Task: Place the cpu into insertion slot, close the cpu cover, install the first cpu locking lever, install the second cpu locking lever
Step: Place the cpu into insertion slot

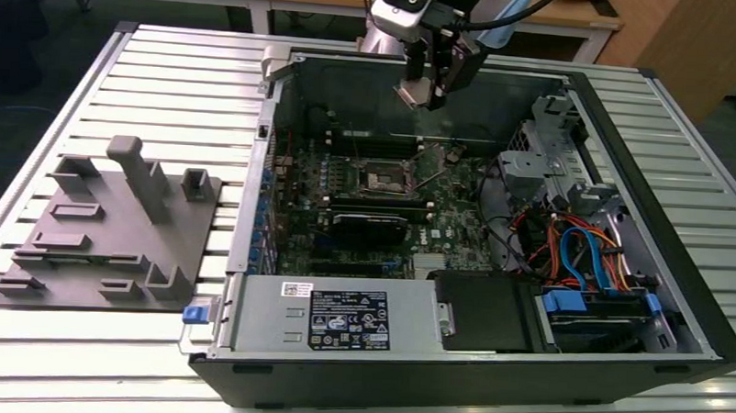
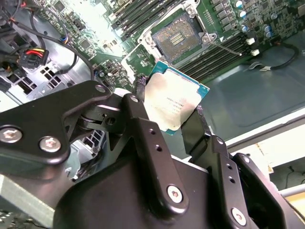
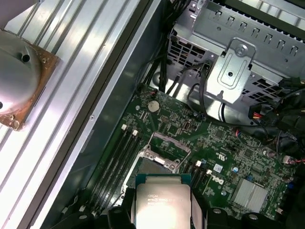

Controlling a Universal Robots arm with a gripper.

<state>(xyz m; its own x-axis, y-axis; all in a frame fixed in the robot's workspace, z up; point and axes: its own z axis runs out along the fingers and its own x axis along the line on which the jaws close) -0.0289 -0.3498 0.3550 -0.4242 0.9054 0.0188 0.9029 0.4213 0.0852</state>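
Note:
My gripper hangs above the open computer case, shut on the cpu. In both wrist views the cpu shows its dull silver top and green edge, pinched at two opposite sides by the black fingers. The gripper is held well above the board. The insertion slot lies bare on the green motherboard, its contact field showing inside the silvery rim. The cpu cover looks swung open at one edge of the slot. Thin lever rods lie beside the slot.
A grey fixture plate with upright posts sits at the exterior view's left. Inside the case are a power supply, a drive cage and coloured cables. A round metal block on a copper base rests on the slatted table.

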